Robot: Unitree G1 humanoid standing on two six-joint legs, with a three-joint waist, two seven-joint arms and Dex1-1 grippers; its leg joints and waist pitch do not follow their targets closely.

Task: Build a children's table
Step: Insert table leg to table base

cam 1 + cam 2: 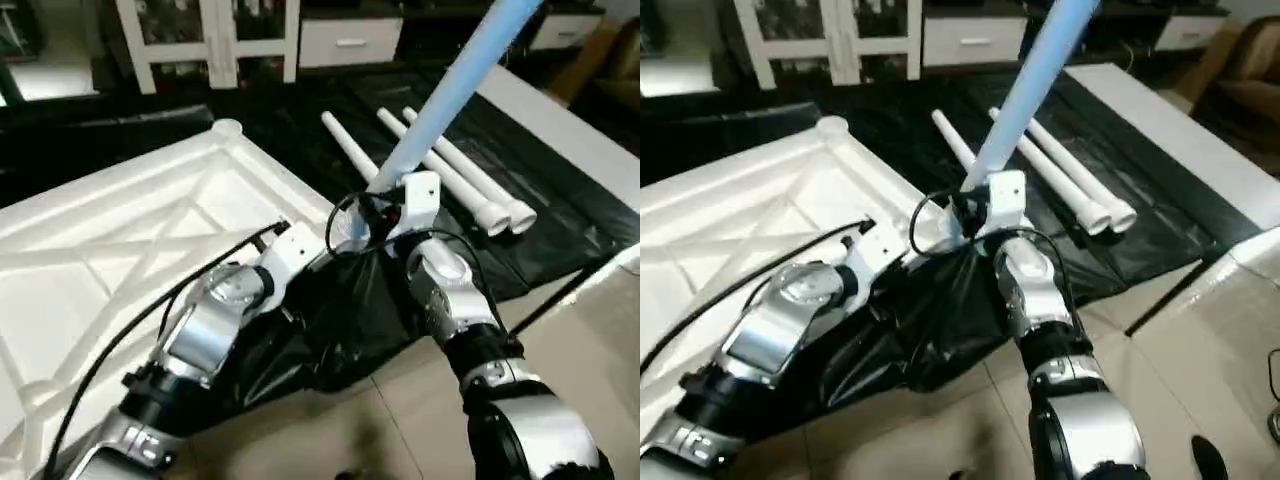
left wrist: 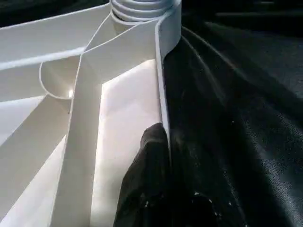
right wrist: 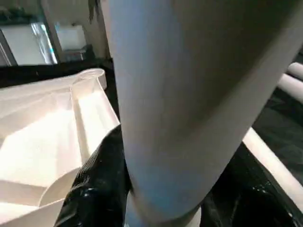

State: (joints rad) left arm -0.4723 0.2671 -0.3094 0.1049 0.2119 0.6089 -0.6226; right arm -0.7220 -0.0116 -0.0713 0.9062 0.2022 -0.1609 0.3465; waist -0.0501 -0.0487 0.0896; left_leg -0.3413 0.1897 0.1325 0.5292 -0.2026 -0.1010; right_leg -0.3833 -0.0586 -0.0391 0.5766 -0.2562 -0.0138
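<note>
Nearby, three legs [image 1: 440, 165] on black sheet [image 1: 560, 210].

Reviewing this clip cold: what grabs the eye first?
A long white leg, gripped by the right gripper, slants up out of the frame. Beneath it lies the upturned table top, ribbed underside showing, on black sheeting, with three spare legs beyond.
</note>
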